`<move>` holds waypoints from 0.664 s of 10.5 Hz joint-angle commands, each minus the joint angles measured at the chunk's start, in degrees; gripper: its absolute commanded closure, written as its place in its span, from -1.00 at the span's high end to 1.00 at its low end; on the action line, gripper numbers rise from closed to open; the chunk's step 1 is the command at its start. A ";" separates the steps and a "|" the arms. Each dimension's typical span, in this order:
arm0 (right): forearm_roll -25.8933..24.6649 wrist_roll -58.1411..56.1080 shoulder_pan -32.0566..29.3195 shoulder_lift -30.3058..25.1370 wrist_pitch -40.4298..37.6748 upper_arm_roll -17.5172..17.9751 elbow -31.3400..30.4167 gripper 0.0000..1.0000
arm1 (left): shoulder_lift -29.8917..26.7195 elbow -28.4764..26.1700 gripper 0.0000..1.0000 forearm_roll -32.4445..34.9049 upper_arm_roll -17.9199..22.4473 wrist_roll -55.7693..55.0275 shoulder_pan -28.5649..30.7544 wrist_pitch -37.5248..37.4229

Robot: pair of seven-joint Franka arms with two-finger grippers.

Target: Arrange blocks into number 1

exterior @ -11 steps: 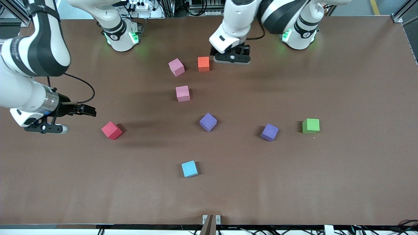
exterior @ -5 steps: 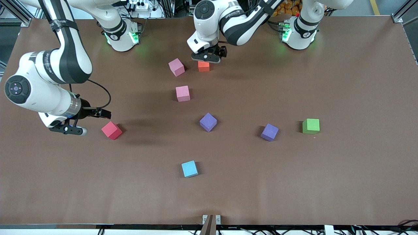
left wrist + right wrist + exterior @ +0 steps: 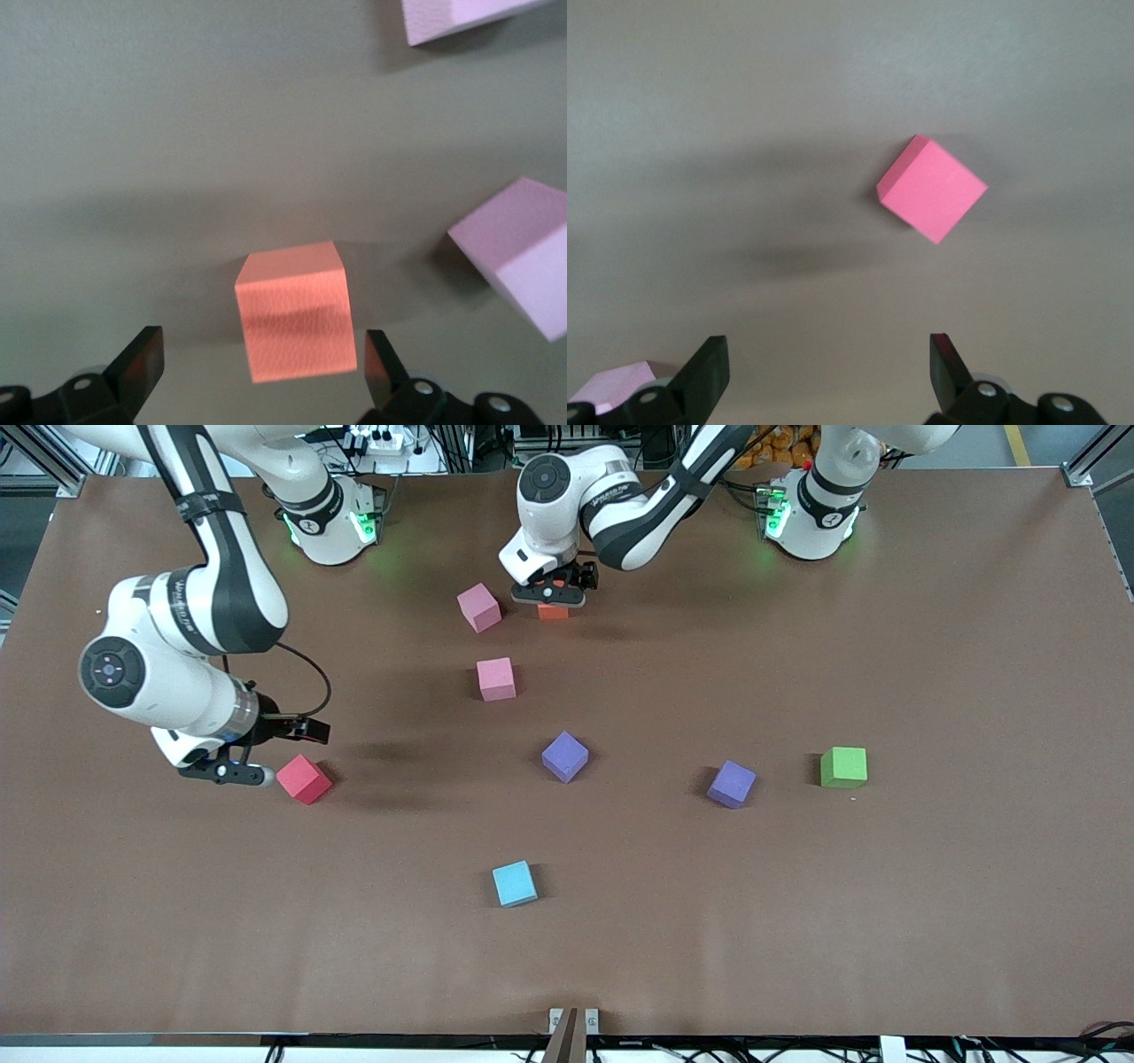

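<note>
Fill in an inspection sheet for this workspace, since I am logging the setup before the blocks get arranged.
Surface: brown table, bare between blocks.
Job's things: orange block under the left hand; two pink blocks near it; two purple blocks nearer the front camera. All apart.
More blocks for the job: red cube, light blue cube, green cube.
Hands: left hand open, fingers well above the orange block, not touching; right hand open, beside the red cube.
Cables: black cable looping at the right wrist.
Surroundings: power strip and wiring past the table edge by the bases.
</note>
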 commanded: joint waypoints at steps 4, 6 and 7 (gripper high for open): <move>1.07 0.58 4.96 -4.48 4.80 -1.52 -9.34 1.00 | 5.34 3.73 1.00 0.79 1.11 -14.18 -2.81 2.42; 1.07 0.58 6.02 -6.15 5.07 -1.87 -11.80 1.00 | 6.14 3.48 0.89 1.14 1.20 -14.46 -2.99 3.74; 1.07 0.58 6.11 -6.85 5.24 -1.87 -13.03 1.00 | 6.14 3.04 0.70 1.40 1.12 -14.46 -2.99 3.75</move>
